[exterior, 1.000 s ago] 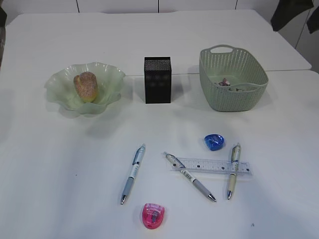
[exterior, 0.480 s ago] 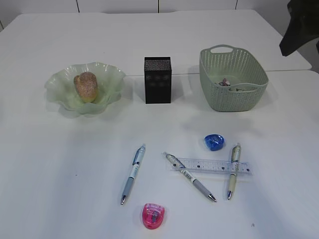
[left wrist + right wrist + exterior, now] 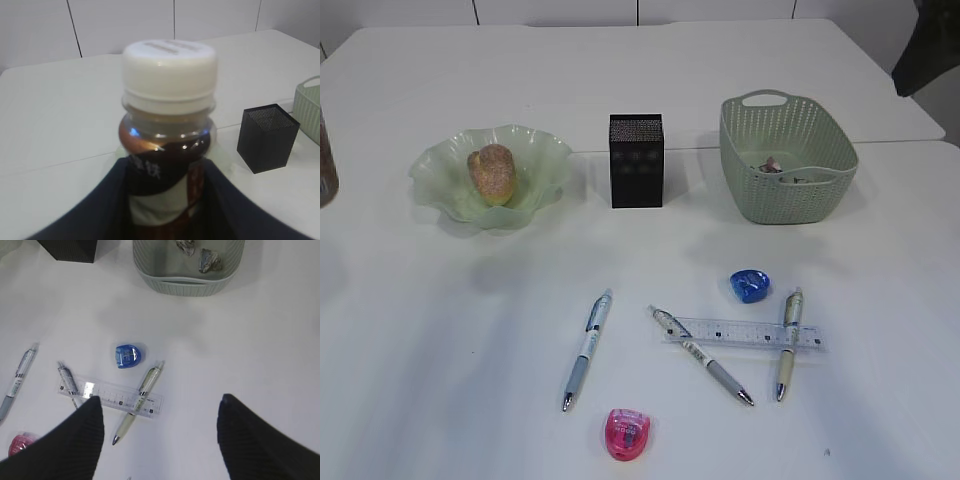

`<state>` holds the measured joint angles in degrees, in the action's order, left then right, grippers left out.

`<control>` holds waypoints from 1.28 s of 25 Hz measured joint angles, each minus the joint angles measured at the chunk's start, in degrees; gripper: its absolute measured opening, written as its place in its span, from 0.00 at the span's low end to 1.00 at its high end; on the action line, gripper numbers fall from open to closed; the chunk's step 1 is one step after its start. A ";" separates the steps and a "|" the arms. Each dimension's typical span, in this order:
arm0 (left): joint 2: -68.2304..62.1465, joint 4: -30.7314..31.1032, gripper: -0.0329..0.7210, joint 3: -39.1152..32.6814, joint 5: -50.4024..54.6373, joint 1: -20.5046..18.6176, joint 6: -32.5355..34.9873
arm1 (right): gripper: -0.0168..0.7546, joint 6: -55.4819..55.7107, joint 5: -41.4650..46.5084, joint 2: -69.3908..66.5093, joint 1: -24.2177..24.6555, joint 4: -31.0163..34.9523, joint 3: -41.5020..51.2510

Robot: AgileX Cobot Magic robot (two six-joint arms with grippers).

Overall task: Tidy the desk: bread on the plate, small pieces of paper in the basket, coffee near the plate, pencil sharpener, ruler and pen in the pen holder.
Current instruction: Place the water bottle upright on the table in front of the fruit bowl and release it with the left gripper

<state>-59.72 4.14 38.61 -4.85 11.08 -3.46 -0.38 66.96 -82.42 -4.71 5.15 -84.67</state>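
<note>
The coffee point(image 3: 167, 125), a brown bottle with a white cap, stands upright between my left gripper's point(image 3: 167, 200) dark fingers, which are shut on its label. In the exterior view only a sliver of the coffee point(image 3: 325, 165) shows at the left edge, left of the plate point(image 3: 440, 160). The bread point(image 3: 492, 172) lies on the plate. My right gripper point(image 3: 160, 401) hangs open above the ruler point(image 3: 110, 396), with nothing between its fingers. Three pens point(image 3: 587, 348) point(image 3: 702, 355) point(image 3: 787, 342), a blue pencil sharpener point(image 3: 750, 285) and a pink one point(image 3: 628, 433) lie on the desk.
The black pen holder point(image 3: 636, 160) stands between the plate and the basket point(image 3: 787, 160), which holds crumpled paper pieces point(image 3: 207, 260). The ruler point(image 3: 745, 333) lies across two of the pens. A dark part of the right arm point(image 3: 925, 50) shows at the top right.
The coffee bottle has come into the exterior view at the left edge. The dark arm at the top right has shifted. Things on the desk have not moved.
</note>
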 joint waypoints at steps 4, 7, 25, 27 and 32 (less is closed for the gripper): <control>-2.27 0.24 0.40 -9.56 -15.48 0.00 0.53 | 0.74 -0.04 -0.30 0.00 0.00 0.00 0.00; -6.68 0.24 0.40 -13.48 -26.53 0.00 1.59 | 0.74 -0.77 -1.27 0.00 0.00 0.00 0.00; -40.06 -1.60 0.42 -13.77 -57.21 0.00 1.81 | 0.74 -1.65 -2.10 0.00 0.00 -2.22 0.00; -41.69 -2.09 0.42 -12.77 -57.21 0.00 1.81 | 0.74 -1.65 -2.42 0.00 0.00 -2.45 0.00; -44.36 -2.37 0.42 -9.40 -57.57 0.00 1.81 | 0.74 -1.65 -3.01 0.00 0.00 -3.36 0.00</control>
<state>-104.08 1.77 29.21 -62.41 11.08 -1.65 -2.04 63.95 -82.42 -4.71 1.79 -84.67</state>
